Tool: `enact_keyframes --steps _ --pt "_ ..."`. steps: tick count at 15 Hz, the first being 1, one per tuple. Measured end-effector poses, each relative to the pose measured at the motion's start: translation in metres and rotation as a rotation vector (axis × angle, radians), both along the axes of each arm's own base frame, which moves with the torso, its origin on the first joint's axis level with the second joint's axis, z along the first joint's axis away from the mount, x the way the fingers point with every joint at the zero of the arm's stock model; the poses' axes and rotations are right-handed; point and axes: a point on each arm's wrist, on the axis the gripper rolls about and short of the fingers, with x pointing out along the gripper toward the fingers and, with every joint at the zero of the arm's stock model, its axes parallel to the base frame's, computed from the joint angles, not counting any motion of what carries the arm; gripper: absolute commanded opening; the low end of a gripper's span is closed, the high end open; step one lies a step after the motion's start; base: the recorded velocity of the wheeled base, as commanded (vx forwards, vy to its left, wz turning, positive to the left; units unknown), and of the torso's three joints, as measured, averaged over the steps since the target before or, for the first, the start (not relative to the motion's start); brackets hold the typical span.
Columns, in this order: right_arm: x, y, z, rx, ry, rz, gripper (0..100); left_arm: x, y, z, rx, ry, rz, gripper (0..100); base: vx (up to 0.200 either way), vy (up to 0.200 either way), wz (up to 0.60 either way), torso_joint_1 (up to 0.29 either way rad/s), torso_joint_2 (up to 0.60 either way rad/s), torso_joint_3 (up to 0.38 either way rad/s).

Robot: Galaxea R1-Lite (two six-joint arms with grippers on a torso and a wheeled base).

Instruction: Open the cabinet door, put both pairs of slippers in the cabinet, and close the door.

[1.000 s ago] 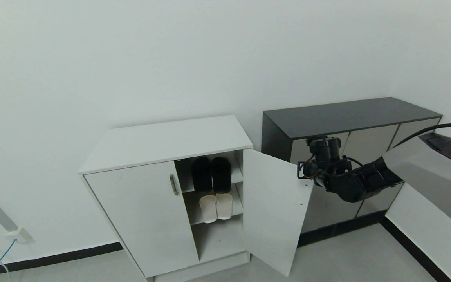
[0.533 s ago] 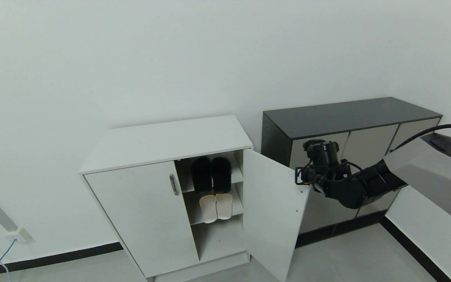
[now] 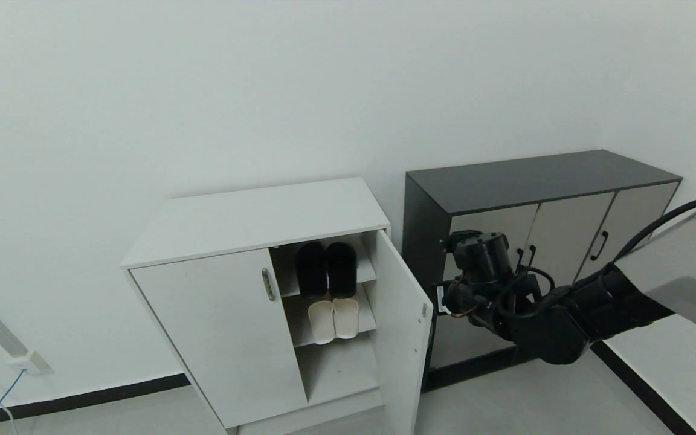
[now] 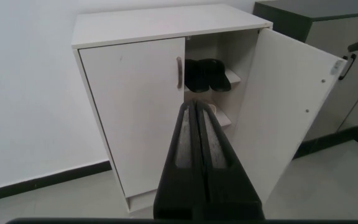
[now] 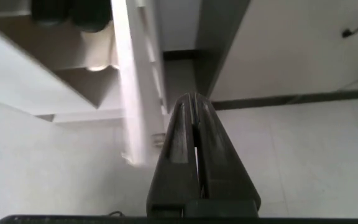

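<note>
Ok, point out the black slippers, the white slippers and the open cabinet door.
black slippers (image 3: pixel 326 270), head view, middle of the pair
white slippers (image 3: pixel 333 319), head view, middle of the pair
open cabinet door (image 3: pixel 401 326), head view, inner face

The cabinet stands against the wall, with the sideboard to its right. Inside, the upper pair of slippers sits on the top shelf and the lower pair of slippers on the shelf directly below. The right hand lies between the open door and the sideboard.

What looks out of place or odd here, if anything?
Nothing stands out. The black slippers and white slippers sit neatly paired inside the cabinet. Its right door is merely open, with the right gripper near its edge.
</note>
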Motion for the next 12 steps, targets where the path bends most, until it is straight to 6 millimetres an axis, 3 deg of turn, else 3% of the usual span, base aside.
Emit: enact_keyframes --steps 5,12 --pt "-0.016 -0.004 0.014 -0.031 -0.031 0.029 0 0.0 0.0 0.0 0.0 0.0 0.0 0 0.0 0.0 0.0 0.0 0.0 0.0" --pt "-0.028 -0.002 0.022 -0.032 -0.044 0.065 0 0.0 0.0 0.0 0.0 0.0 0.0 0 0.0 0.0 0.6 0.0 0.0 0.0"
